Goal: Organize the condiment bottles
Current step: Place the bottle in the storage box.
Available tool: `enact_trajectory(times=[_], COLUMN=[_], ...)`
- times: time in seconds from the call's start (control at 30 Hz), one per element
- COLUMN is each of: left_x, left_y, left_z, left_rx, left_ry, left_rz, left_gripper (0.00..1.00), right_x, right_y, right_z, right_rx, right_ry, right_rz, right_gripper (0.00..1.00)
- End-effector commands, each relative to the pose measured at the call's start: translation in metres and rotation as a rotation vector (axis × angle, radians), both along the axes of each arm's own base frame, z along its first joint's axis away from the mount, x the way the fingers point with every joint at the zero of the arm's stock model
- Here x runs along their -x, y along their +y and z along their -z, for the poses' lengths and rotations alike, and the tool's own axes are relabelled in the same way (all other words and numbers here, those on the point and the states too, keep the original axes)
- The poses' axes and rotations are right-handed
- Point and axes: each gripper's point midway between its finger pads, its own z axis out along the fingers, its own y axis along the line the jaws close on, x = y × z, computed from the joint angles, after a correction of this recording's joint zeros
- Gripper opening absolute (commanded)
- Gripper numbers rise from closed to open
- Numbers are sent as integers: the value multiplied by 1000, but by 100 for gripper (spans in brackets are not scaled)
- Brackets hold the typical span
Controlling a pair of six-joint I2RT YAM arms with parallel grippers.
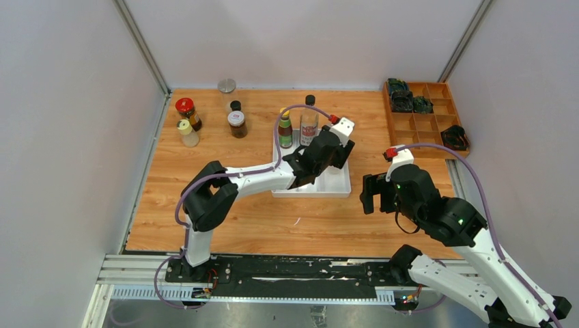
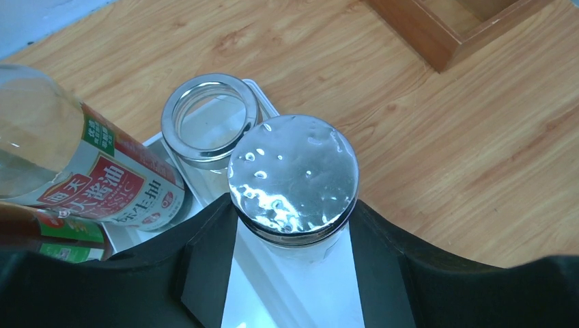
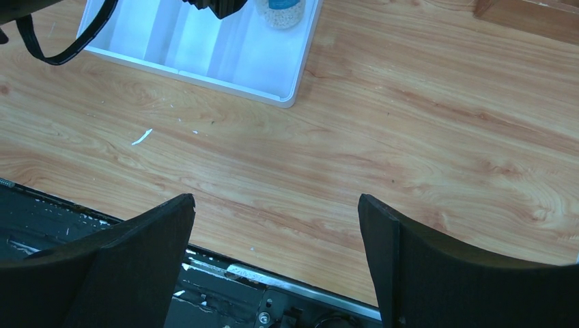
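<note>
The step in hand looks like placing a bottle in the white tray (image 1: 326, 184) at the middle of the tabletop (image 1: 259, 225). The left hand (image 2: 293, 227) is clenched on a silver-lidded jar (image 2: 293, 174), one finger against each side, over the tray's 1 o'clock corner. Whether the jar's base rests on the tray floor cannot be told. The tray already holds a clear jar (image 2: 210, 116) just beside the held one, toward 11 o'clock in the wrist view. It also holds a black-capped bottle (image 1: 309, 121) and a yellow-capped bottle (image 1: 285, 128), standing side by side at its far edge. Five pieces stand loose on the tabletop toward 10 o'clock from the tray: a red-lidded jar (image 1: 186, 111), a pale shaker (image 1: 186, 132), a dark jar (image 1: 237, 123), a black-capped one behind it and a silver-topped jar (image 1: 227, 90). So the job seems roughly half done. The next move probably calls for setting the jar down upright without knocking its clear neighbour, then letting go and lifting straight up. The right hand (image 3: 276, 205) is released, its fingers wide apart and grasping nothing, over bare wood at 4 o'clock from the tray. A wooden box (image 1: 418, 131) at 2 o'clock has dark objects (image 1: 403, 97) in its far compartments.
</note>
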Motion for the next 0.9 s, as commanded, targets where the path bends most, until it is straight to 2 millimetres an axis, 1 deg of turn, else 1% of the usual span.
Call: enact_trajectory(times=[0.0, 0.13, 0.2, 0.3, 0.33, 0.37, 0.47, 0.6, 0.63, 0.7, 0.73, 0.77, 0.8, 0.83, 0.87], left_x=[-13, -14, -13, -8, -7, -6, 3, 21, 27, 45, 60, 74, 88, 98, 107], left_y=[-8, -5, -5, -2, 1, 3, 6, 15, 17, 29, 46, 60, 71, 84, 101], left_z=[-14, -2, 1, 2, 2, 1, -6, -41, -52, -76, -75, -90, -100, -100, -113], left_rx=[71, 55, 56, 67, 72, 75, 83, 88, 84, 47, -25, -36, -45, -71, -53], left_ry=[-44, -29, -22, -5, -1, 2, 18, 23, 36, 72, 119, 124, 124, 129, 119], left_rz=[-31, -52, -49, -48, -55, -60, -41, -9, 4, -9, -38, -61, -80, -105, -128], left_gripper=[61, 69, 71, 80, 85, 98, 100, 100, 100, 100, 100, 100, 100, 100, 100], right_x=[5, 6, 6, 6, 6, 6, 6, 5, 5, 5, 5, 5, 6, 6, 6], right_y=[1, 1, 2, 2, 2, 2, 4, 5, 5, 5, 4, 5, 5, 5, 5], right_z=[5, 7, 7, 7, 7, 8, 9, 10, 11, 11, 10, 9, 10, 10, 10], right_rx=[6, 8, 6, 9, 9, 10, 9, 11, 13, 13, 13, 11, 10, 9, 10], right_ry=[21, 24, 26, 27, 28, 30, 34, 37, 39, 37, 35, 34, 35, 34, 36], right_rz=[-15, -17, -21, -25, -25, -25, -29, -35, -36, -35, -34, -36, -38, -38, -39], right_gripper=[96, 95, 96, 95, 96, 96, 96, 96, 96, 96, 96, 96, 96, 96, 96])
